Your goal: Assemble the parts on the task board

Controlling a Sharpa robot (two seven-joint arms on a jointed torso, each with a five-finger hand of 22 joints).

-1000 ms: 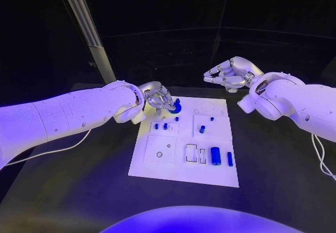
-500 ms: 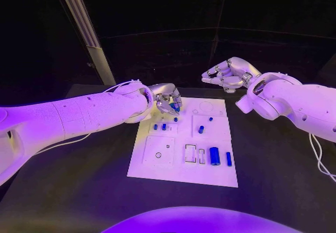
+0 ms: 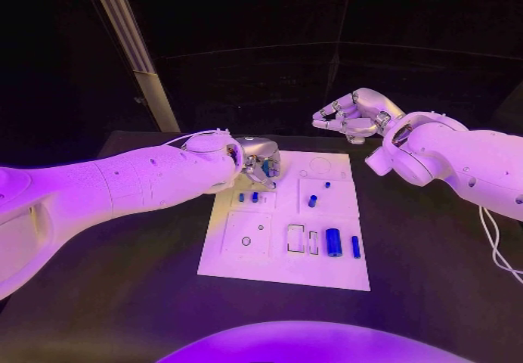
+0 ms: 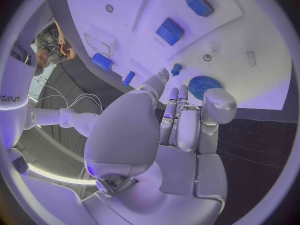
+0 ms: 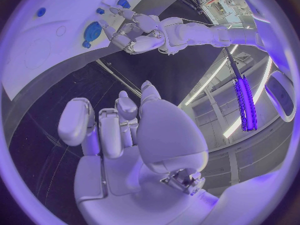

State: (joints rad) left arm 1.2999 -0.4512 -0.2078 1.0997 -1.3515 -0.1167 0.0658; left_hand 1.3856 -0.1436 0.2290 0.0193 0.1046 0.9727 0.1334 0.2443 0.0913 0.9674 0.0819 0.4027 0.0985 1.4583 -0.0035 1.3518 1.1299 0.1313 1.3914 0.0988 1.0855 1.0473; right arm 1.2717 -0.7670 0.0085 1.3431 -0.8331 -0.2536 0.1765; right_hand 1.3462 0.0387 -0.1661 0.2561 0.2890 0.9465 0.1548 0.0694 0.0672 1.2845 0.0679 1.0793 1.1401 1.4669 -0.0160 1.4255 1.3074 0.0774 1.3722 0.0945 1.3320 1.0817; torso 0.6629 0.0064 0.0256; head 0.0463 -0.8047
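- Hovering over the far left corner of the task board (image 3: 286, 268), the left hand (image 3: 259, 160) sits just above a round blue toothed part, a gear (image 4: 201, 87), which lies flat on the board.
- Left-hand fingers (image 4: 177, 116): bent and partly closed toward the thumb. The wrist view shows nothing clamped between them; whether a fingertip touches the gear rim cannot be told.
- Right hand (image 3: 351, 116): raised beyond the far edge of the board, well apart from it. Its fingers (image 5: 106, 125) are loosely curled with gaps between them, holding nothing.
- Other parts: a blue cylinder (image 3: 335, 242) and a slim blue pin (image 3: 355, 246) lie near the right edge of the board; small blue blocks (image 3: 247, 197) and short pegs (image 3: 313, 201) stand in the middle rows. All rest on the board, which lies on the black counter (image 3: 109, 302).
- Handling estimate: the gear appears to be rigid, light plastic. It is not likely to deform or break, but its thin profile may let it slide on the smooth plate.
- Recommended hold: pinch across the toothed rim on opposite sides, keeping the gear level so that its bore stays aligned with its seat.
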